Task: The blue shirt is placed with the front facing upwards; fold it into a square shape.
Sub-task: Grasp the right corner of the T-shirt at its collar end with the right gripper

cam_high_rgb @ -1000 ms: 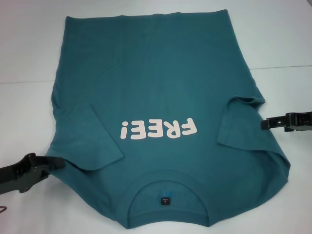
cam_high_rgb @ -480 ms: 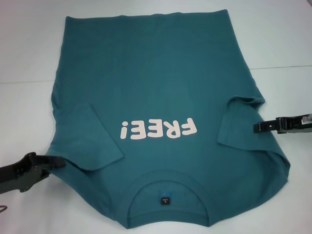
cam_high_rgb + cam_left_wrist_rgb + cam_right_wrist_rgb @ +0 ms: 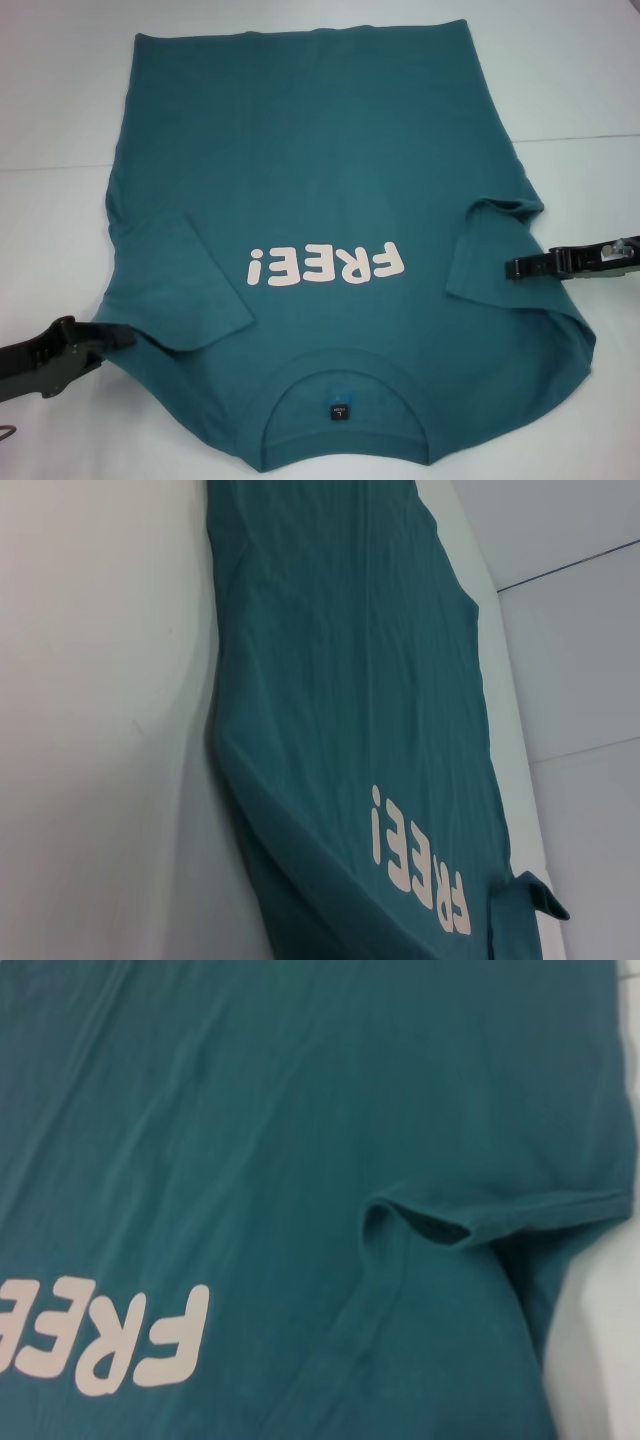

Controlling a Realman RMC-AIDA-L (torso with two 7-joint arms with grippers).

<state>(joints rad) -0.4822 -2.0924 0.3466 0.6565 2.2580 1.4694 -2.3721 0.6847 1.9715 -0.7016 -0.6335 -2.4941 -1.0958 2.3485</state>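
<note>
Your large teal-blue cotton T-shirt (image 3: pixel 320 170) is lying print-up on the white table (image 3: pixel 580 90), both sleeves tucked inward. The left gripper at its edge is pinching cloth, and the right gripper is open and empty; snagging one layer risks dragging it askew.

A plain white table (image 3: pixel 60 120) (thin seam across) under even light.

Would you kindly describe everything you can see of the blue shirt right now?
The blue shirt is a teal, soft-looking knit tee lying flat, front up, on the white table, collar nearest the robot with a small dark label inside. A pale pink "FREE!" print crosses the chest. Both short sleeves are folded inward over the body. The left gripper sits at its left edge near the shoulder; the right gripper reaches over its right sleeve.
</note>
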